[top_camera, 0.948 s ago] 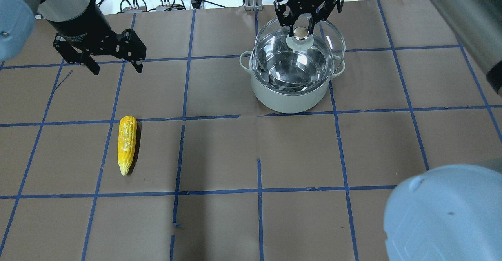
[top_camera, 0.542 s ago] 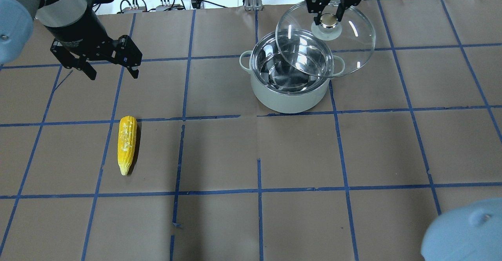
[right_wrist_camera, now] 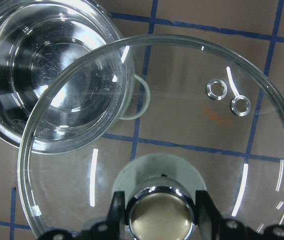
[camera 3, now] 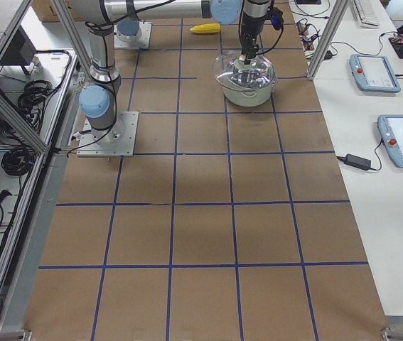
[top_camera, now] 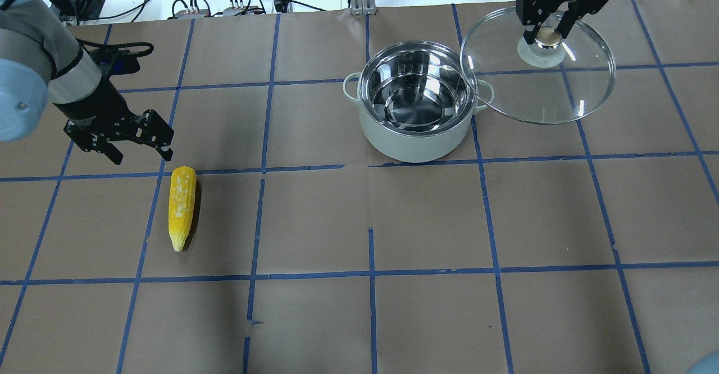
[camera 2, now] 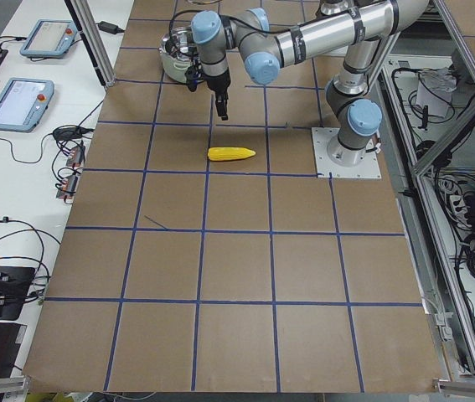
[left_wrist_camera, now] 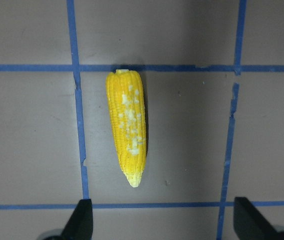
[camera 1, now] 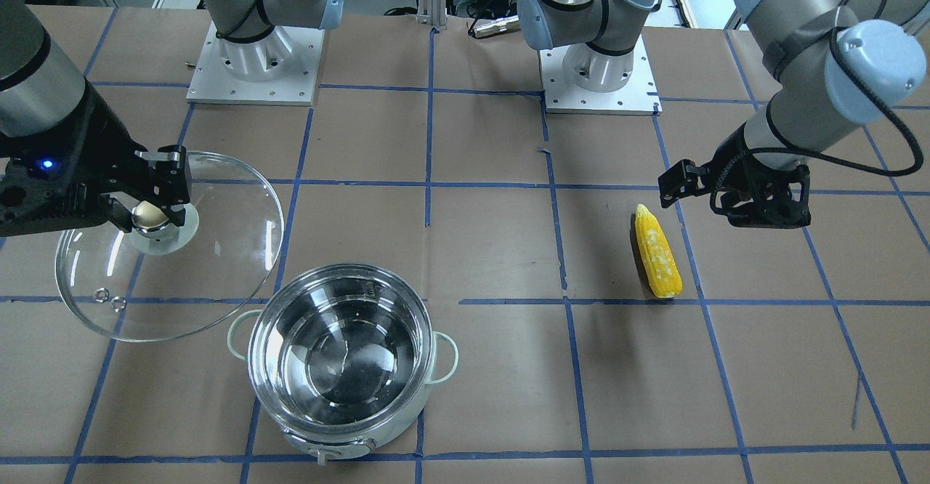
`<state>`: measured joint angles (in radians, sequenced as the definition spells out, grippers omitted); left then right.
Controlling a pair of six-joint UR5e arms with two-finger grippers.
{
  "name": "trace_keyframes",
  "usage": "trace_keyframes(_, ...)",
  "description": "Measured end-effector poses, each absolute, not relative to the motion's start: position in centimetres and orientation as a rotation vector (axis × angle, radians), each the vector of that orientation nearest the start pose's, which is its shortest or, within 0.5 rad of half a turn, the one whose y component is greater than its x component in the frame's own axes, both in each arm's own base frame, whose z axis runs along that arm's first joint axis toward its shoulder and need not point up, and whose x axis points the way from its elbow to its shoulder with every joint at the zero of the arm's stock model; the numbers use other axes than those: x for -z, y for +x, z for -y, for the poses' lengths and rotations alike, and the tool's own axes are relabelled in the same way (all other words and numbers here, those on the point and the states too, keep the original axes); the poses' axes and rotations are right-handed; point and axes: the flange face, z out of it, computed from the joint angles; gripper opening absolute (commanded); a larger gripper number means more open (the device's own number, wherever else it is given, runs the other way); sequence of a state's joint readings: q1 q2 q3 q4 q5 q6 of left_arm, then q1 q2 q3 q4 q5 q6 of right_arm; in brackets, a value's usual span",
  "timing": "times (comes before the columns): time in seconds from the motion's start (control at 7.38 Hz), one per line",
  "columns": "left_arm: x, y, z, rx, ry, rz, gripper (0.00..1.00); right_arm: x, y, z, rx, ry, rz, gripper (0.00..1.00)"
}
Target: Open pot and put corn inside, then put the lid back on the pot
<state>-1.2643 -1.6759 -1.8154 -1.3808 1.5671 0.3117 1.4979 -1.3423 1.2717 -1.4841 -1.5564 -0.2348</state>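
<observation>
over the paper-covered table (top_camera: 427,222), to the robot's right of the pot (top_camera: 415,144), the glass lid (top_camera: 539,96) is held aloft by the right gripper (top_camera: 549,26); its jaws are clamped on the metal knob (right_wrist_camera: 158,220) at the lid's centre; only the lid's edge is seen overlapping the loop handle on that side; the pot is shown open and empty; the corn cob (top_camera: 182,205) is found lying flat on the table on the robot's left, well apart from the pot, its tapered tip turned toward the robot; the left gripper (top_camera: 140,150) is poised above the table near the cob's blunt end, jaws apart and nothing between them; 2 fingertips (left_wrist_camera: 80,222) are seen in the wrist view, with the cob lying ahead of them, at right angles to the line between them.

the step in hand is judged to be the reach for the cob; it would be done well if the gripper were brought over the cob's thick middle rather than the narrow tip, the cob being centred between the fingers before descent; the closing should be made across the cob's width, since a round cob may be rolled aside by 1 finger touching first; the lid is best held clear of the mouth until the cob is dropped in.
</observation>
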Motion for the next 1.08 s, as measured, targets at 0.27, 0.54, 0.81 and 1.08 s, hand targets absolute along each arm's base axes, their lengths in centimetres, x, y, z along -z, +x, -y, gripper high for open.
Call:
trace_keyframes(0.27,-26.4,3.2,51.6,-0.205,0.064,-3.194,1.00,-49.7,8.8,59.0,-0.033,-0.263,-3.110,0.43)
trace_keyframes(0.54,-21.8,3.7,51.7,-0.182,0.137,-3.187,0.95,-49.6,8.8,59.0,-0.034,-0.264,-3.109,0.43)
trace_keyframes(0.81,-19.2,4.1,51.9,-0.201,0.142,-3.189,0.60,-49.6,8.8,59.0,-0.033,-0.264,-3.107,0.43)
trace_keyframes(1.08,-18.0,4.2,51.7,-0.229,0.137,-3.192,0.11,-49.6,8.8,59.0,-0.034,-0.265,-3.105,0.43)
